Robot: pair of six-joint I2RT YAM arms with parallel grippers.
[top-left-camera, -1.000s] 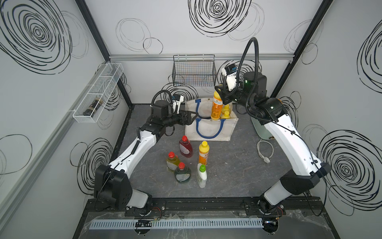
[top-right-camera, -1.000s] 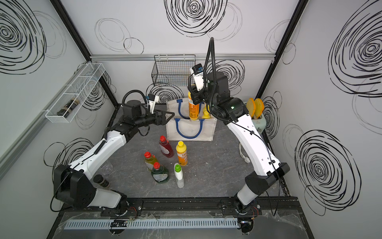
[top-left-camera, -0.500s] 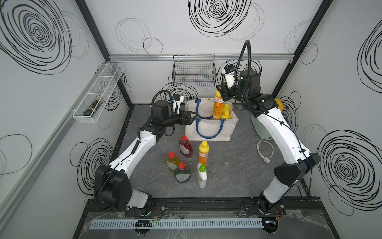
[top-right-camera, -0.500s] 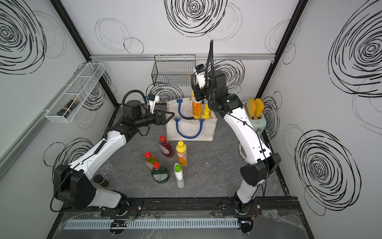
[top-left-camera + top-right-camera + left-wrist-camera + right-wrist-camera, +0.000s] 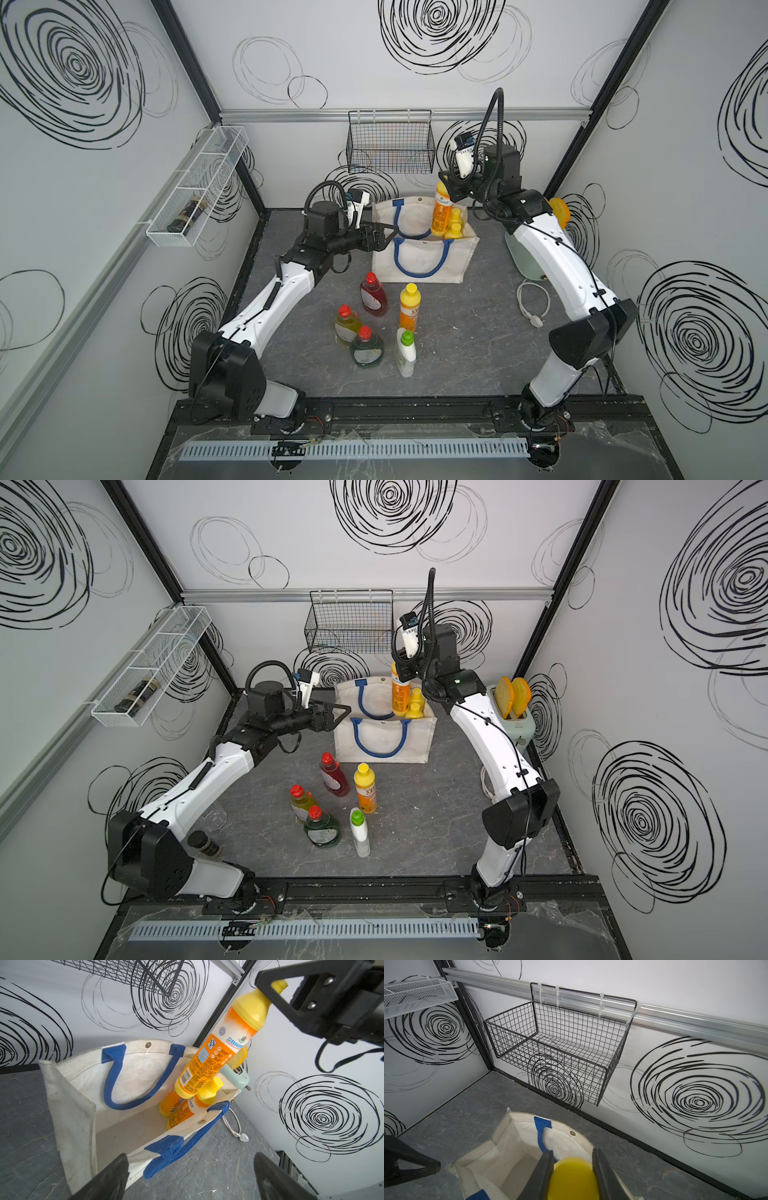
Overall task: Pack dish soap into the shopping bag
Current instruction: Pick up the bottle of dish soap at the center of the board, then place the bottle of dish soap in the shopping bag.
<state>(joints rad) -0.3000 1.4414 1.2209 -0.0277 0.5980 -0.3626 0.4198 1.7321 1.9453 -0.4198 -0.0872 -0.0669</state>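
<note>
Grey marbled tabletop (image 5: pixel 465 332): we list a boxy white fabric tote with blue handles (image 5: pixel 419 268), two orange bottles (image 5: pixel 454 228) inside. Right gripper (image 5: pixel 445 185) clamps a third tall orange yellow-capped plastic bottle (image 5: pixel 440 214) over its mouth; left gripper (image 5: pixel 388 237) gapes empty. Next, we judge: lower, release.

A robotics lab test cell, plainly: white panel walls (image 5: pixel 353 50) scribbled with black swirls, black frame posts (image 5: pixel 185 54), an aluminium rail (image 5: pixel 291 113) at twelve o'clock with a wire basket (image 5: pixel 390 153) zip-tied on, the left arm (image 5: pixel 266 309) and right arm (image 5: pixel 557 257) mounted on a base rail (image 5: pixel 415 411) at six.
</note>
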